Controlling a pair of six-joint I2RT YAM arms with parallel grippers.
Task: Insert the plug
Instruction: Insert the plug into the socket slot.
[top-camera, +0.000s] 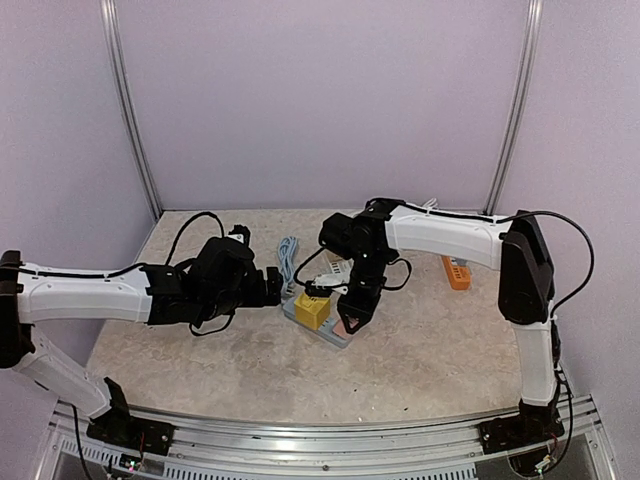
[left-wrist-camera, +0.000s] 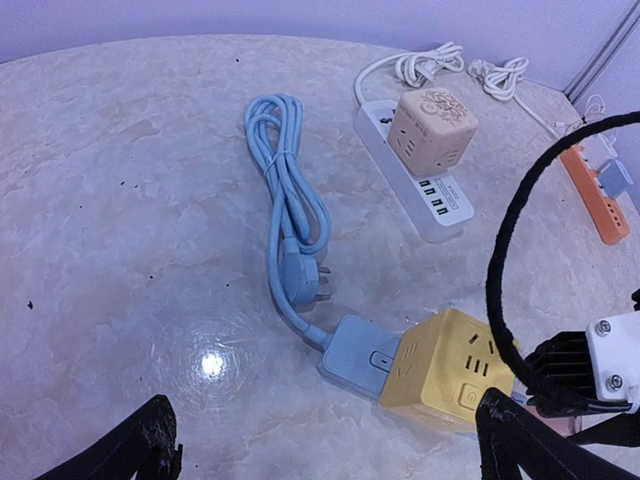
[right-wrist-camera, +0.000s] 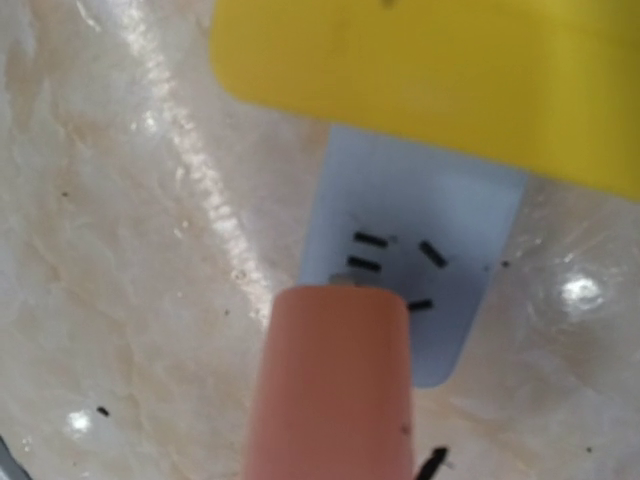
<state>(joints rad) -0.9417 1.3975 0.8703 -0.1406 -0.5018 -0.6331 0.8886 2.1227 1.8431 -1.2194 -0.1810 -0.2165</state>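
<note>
My right gripper is shut on a salmon-pink plug, which fills the lower middle of the right wrist view and hides the fingers there. The plug's tip hangs just over the socket slots of a light-blue power strip; a bit of metal prong shows at its front edge, and I cannot tell whether it touches. A yellow cube adapter sits on the same strip, beside those slots. My left gripper is open and holds nothing, well above the table just left of the yellow cube.
The strip's blue cable lies coiled behind it, its own plug loose on the table. Further back lies a white power strip carrying a beige cube. An orange strip lies at the right. A black cable arcs in front of the left wrist camera.
</note>
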